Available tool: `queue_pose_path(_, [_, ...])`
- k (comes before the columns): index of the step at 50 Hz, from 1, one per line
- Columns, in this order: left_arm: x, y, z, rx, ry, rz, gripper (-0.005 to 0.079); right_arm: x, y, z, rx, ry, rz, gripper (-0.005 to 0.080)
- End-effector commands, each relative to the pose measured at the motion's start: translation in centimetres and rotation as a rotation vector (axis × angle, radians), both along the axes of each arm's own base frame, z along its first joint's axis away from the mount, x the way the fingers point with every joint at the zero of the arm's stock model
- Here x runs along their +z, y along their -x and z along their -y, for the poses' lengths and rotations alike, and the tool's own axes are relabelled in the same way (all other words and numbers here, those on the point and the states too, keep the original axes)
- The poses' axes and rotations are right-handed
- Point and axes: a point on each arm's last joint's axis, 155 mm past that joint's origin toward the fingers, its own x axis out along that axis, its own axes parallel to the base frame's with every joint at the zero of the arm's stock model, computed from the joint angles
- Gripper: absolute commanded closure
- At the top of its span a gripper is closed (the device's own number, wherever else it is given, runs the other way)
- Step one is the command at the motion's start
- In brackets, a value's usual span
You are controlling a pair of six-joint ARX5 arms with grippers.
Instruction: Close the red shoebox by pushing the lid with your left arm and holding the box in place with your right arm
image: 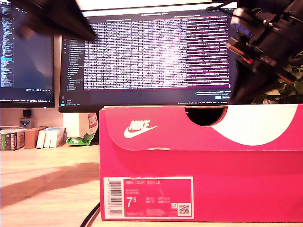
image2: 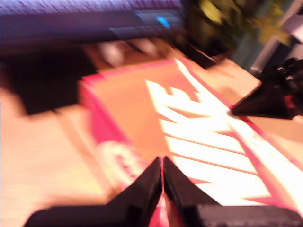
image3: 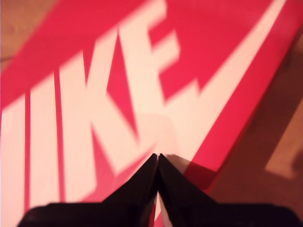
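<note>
The red shoebox [image: 199,184] stands close to the camera in the exterior view, its lid [image: 180,127] lying flat on top. My first gripper [image2: 162,161] is shut on nothing and hovers above the lid's [image2: 142,109] near end; it shows blurred at the exterior view's upper left as the first gripper [image: 91,35]. My second gripper [image3: 157,156] is shut too, its tips over the lid's white lettering [image3: 94,132]. In the exterior view the second gripper [image: 235,97] points down onto the lid's far edge on the right, and the first wrist view shows that gripper [image2: 234,112] resting on the lid.
Two lit monitors [image: 151,52] stand behind the box. Small cartons [image: 33,137] and a green packet [image: 81,139] sit at the exterior view's left, with a plant [image: 286,87] at its right. A black cable [image: 92,215] runs under the box's front corner on the wooden table [image: 47,179].
</note>
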Motion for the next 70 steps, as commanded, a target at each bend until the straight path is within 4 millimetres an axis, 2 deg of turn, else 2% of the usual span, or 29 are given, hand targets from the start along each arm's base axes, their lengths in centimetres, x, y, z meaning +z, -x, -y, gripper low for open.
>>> queue_pose_path(1, [0.9, 0.0, -1.3, 0.023, -0.016, 0.048, 0.0761, 3.1, -0.1, 0.4, -0.018, 0.000, 0.115, 0.0765])
queue_pose_path(9, [1.6, -0.1, -4.9, 0.107, -0.046, 0.075, 0.0761, 8.0, -0.9, 2.3, -0.104, 0.021, 0.296, 0.0765])
queue_pose_path(16, [2.2, 0.3, -7.0, 0.147, -0.064, 0.099, 0.0761, 11.5, -0.8, 4.0, -0.167, 0.030, 0.411, 0.0765])
queue_pose_path(23, [2.7, 0.5, -8.7, 0.186, -0.075, 0.117, 0.0761, 13.7, -0.3, 5.9, -0.236, 0.052, 0.479, 0.0765])
queue_pose_path(33, [2.4, 0.6, -10.5, 0.211, -0.088, 0.107, 0.0761, 15.5, 0.9, 8.9, -0.323, 0.062, 0.538, 0.0765])
queue_pose_path(40, [2.2, 0.6, -11.2, 0.216, -0.081, 0.101, 0.0761, 15.9, 2.3, 10.9, -0.380, 0.070, 0.572, 0.0765])
queue_pose_path(50, [1.1, 0.9, -12.0, 0.231, -0.084, 0.103, 0.0761, 15.2, 4.3, 13.1, -0.454, 0.061, 0.594, 0.0765])
queue_pose_path(61, [-0.7, 2.0, -12.8, 0.260, -0.086, 0.098, 0.0761, 14.0, 6.3, 14.6, -0.525, 0.031, 0.608, 0.0765])
queue_pose_path(70, [-1.2, 3.1, -12.8, 0.264, -0.081, 0.120, 0.0761, 12.3, 7.7, 15.1, -0.542, 0.032, 0.614, 0.0765])
